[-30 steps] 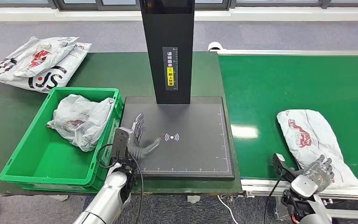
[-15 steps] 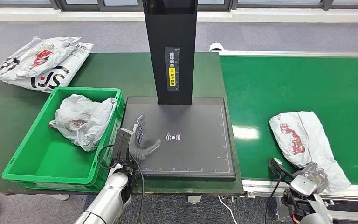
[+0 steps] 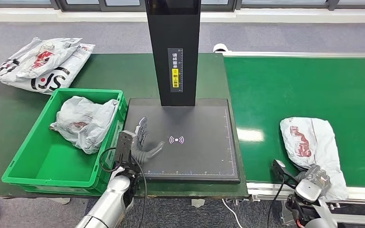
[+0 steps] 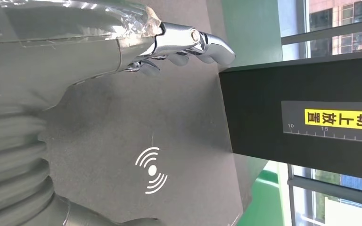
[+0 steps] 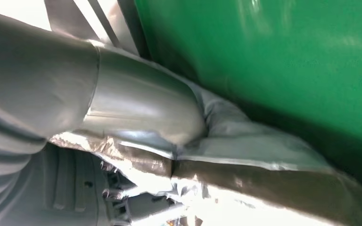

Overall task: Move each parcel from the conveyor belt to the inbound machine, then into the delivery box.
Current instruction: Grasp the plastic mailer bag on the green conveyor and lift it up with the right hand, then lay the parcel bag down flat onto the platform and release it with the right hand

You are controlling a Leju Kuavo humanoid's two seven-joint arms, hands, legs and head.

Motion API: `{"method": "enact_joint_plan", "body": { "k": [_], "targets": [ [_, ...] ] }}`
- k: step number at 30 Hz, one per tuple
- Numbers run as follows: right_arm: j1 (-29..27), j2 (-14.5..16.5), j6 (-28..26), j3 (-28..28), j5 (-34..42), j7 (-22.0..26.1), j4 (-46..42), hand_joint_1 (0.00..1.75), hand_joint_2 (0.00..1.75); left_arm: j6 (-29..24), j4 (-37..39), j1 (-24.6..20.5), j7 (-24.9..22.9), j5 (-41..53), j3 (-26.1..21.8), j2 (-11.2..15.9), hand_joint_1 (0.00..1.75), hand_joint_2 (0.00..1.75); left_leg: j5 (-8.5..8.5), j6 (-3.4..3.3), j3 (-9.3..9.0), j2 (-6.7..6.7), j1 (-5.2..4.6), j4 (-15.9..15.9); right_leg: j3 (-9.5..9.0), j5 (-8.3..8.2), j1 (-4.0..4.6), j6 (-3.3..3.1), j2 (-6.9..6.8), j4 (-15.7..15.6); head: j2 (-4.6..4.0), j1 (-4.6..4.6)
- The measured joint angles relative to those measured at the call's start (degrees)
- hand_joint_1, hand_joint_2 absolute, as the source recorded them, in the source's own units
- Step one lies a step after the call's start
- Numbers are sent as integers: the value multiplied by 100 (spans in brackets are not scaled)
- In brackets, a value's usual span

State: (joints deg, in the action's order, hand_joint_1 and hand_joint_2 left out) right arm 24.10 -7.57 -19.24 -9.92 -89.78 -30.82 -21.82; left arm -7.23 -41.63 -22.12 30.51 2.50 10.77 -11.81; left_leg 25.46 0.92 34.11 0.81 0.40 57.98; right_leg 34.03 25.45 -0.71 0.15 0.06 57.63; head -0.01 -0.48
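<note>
Grey floor and window frames behind; dark green tabletop [image 3: 9, 114] on the left, bright green conveyor belt [image 3: 304, 85] on the right. Inbound machine [image 3: 190, 142] sits between them: black flat plate with a white signal mark, black post rising from its far edge. Left hand [image 3: 142, 142] hovers over the plate's left part, fingers [image 4: 188, 40] apart, holding nothing. Right hand [image 3: 313, 178] at the belt's near edge, fingers clamped on the near end of the parcel [image 3: 311, 142], a white bag with red print lying on the belt; right wrist view shows the thumb pressed into its crumpled plastic. Green delivery box [image 3: 28, 161] stands just left of the machine, one white bagged parcel [image 3: 83, 121] inside at its far end. More white bags [image 3: 38, 64] piled at the tabletop's far left corner.
</note>
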Motion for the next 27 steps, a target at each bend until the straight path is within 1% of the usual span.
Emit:
{"method": "enact_joint_plan", "body": {
  "k": [2,3,4,6,8,9,10,11,12,15,18,20,22,25,27],
  "targets": [
    [26,35,-389,0,70,303,-11,175,175,-65,-47,23,-4,18,-28,3,0,175,-1,0,4,-1,0,0,4,-2,-3,0,1,1,0,0],
    [48,62,-681,0,166,544,-36,175,175,-106,-86,44,-8,37,-55,5,0,175,-2,0,7,-2,-1,0,8,-4,-5,0,2,2,1,1],
    [77,96,-990,-1,289,811,-75,175,175,-148,-131,70,-12,59,-82,8,0,175,-3,2,8,-3,-1,0,12,-5,-6,-1,5,4,1,1],
    [115,232,-1616,-2,754,1586,-314,175,175,-252,-268,141,-38,140,-150,19,0,175,-6,5,11,-7,-1,-1,18,-6,-4,-1,9,6,1,1],
    [-17,496,-1949,12,1507,2638,-989,175,175,-423,-437,223,-59,323,-219,27,0,175,-9,9,13,-4,0,-1,20,-5,4,-3,9,8,0,0],
    [-145,667,-1994,58,1854,3175,-1486,175,175,-521,-522,261,-60,448,-250,31,0,175,-11,12,15,-4,1,-1,24,-5,9,-5,10,8,0,0],
    [-297,832,-2002,168,2086,3565,-2027,175,175,-601,-599,290,-60,571,-279,35,0,175,-12,15,16,-4,2,-3,29,-4,13,-8,11,8,0,0],
    [-439,978,-1997,349,2204,3735,-2545,175,175,-659,-666,307,-61,675,-306,39,0,175,-12,17,17,-5,3,-6,33,-3,15,-12,13,8,0,0],
    [-566,1104,-1989,601,2244,3674,-3013,175,175,-694,-721,314,-61,752,-327,42,0,175,-12,18,17,-6,4,-8,36,-1,16,-16,13,9,0,0],
    [-805,1341,-1997,1385,2370,3130,-4019,175,175,-748,-835,310,-57,841,-387,43,0,175,-12,25,19,-4,8,-13,40,4,19,-24,9,9,0,-1],
    [-843,1437,-1997,1869,2509,3060,-4486,175,175,-787,-884,282,-62,872,-405,45,0,175,-12,28,20,-9,13,-14,41,5,17,-25,13,9,-1,0],
    [-830,1461,-2011,2163,2718,3149,-4598,175,175,-833,-900,260,-64,885,-408,45,0,175,-11,28,20,-10,15,-13,41,3,13,-26,14,9,-1,0],
    [-802,1467,-1969,2521,3053,3343,-4576,175,175,-906,-927,259,-47,885,-408,47,0,175,-11,28,20,-10,15,-13,41,1,10,-26,15,9,1,0],
    [-759,1488,-1680,3082,3519,3566,-4381,175,175,-968,-1027,303,-13,870,-408,54,0,175,-12,28,21,-9,14,-13,41,1,10,-26,13,9,0,0],
    [-742,1514,-1579,3380,3636,3570,-4256,175,175,-973,-1092,331,-8,848,-408,65,0,175,-12,28,23,-4,14,-13,41,1,12,-26,9,9,1,0]
  ]
}}
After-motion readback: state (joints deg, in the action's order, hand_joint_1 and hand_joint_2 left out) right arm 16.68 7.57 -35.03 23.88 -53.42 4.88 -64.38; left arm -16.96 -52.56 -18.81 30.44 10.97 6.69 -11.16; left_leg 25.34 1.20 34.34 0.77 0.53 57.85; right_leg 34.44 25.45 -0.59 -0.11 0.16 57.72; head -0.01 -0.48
